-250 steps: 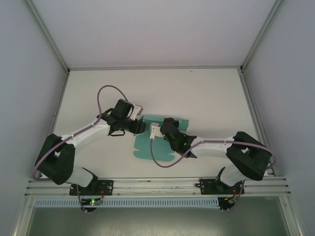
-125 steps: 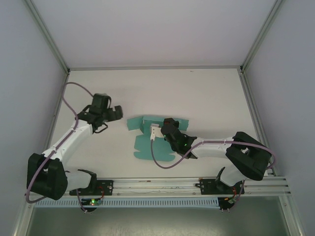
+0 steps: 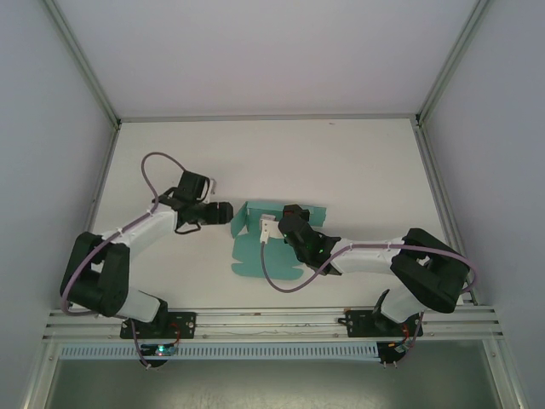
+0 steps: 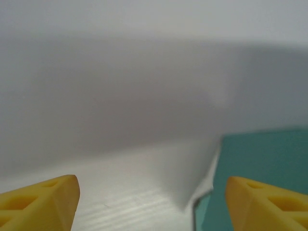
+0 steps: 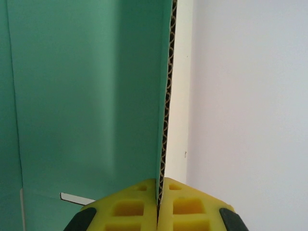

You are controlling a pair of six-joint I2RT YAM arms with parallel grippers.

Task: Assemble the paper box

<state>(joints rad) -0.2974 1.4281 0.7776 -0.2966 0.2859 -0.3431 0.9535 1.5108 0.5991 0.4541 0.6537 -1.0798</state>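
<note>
Covering most of the view, the white counter (image 3: 358,170) carries the teal paper box (image 3: 251,256) at its middle, partly folded. The right arm lies over its right part. The right end effector (image 5: 159,185) is clamped on an upright card edge. The left end effector (image 3: 226,211) has its fingers apart and stands just beside the box's left side.

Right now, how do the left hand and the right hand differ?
The left hand is open; the right hand is shut. The left hand holds nothing, while the right hand pinches an upright panel of the paper box. The left hand sits beside the box's left edge; the right hand is over the box. Both are yellow-tipped.
</note>
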